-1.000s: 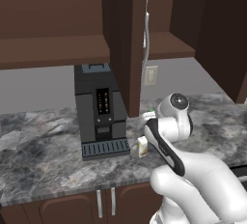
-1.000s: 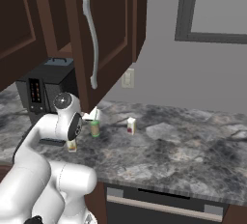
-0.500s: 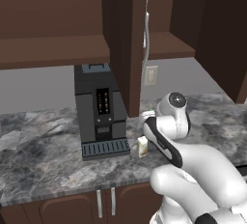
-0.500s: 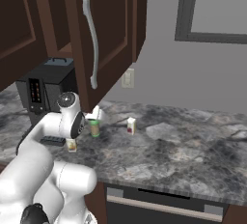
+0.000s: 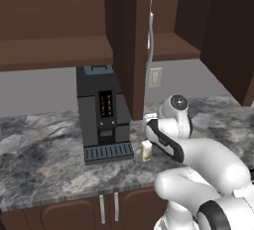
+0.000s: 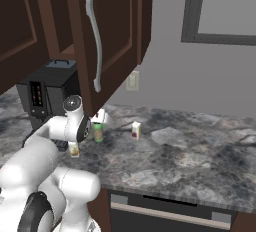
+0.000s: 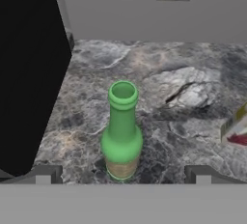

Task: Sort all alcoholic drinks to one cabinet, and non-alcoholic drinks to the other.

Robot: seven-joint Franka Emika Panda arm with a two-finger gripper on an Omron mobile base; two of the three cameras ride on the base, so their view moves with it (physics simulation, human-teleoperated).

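Note:
The green glass bottle (image 7: 121, 136) stands upright on the counter, seen from above in the hand view. My gripper (image 7: 123, 175) is open, with one grey fingertip (image 7: 46, 175) on each side of the bottle's base and not touching it. In the right base view the bottle (image 6: 98, 132) stands just under my white hand (image 6: 100, 116). The white carton with a red mark (image 6: 135, 130) stands to the bottle's right. The cream carton (image 5: 147, 150) is by the coffee machine's tray. The narrower cabinet's door (image 6: 107, 31) hangs open, and the wide cabinet (image 5: 54, 21) shows its shelf.
A black coffee machine (image 5: 101, 112) stands on the grey marble counter (image 6: 190, 151), close to the left of the bottle. The open door's silver handle (image 6: 95, 51) hangs above my hand. A wall outlet (image 5: 156, 77) is behind.
My arm has eased a little further toward the bottle. The jaws stayed open, and the bottle and cartons have not moved.

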